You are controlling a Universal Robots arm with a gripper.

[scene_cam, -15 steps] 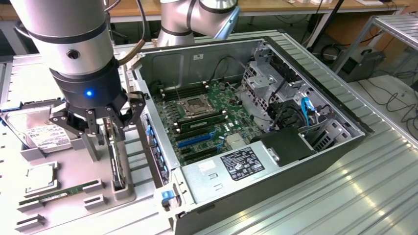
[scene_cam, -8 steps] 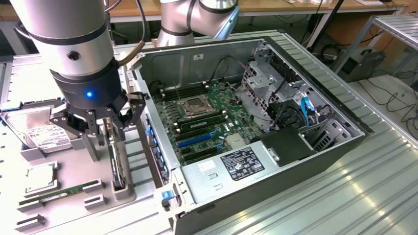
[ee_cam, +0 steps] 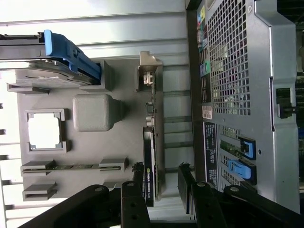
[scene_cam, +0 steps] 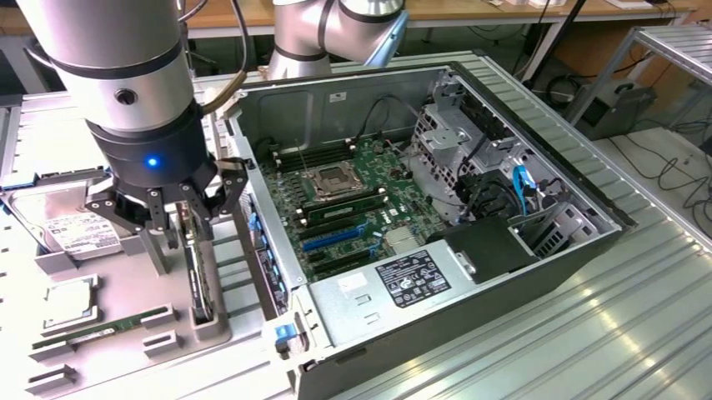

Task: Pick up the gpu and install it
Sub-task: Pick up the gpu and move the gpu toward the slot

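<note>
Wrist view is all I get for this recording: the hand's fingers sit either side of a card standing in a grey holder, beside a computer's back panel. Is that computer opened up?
Observer: Yes. In the exterior view the case lies on its side with its cover off and the motherboard facing up; its blue slots hold no card.
Operator: And how low is the hand over the card?
Observer: The open hand looks about level with the upper edge of the gpu, at one end of it; whether it touches, I cannot tell.
</note>
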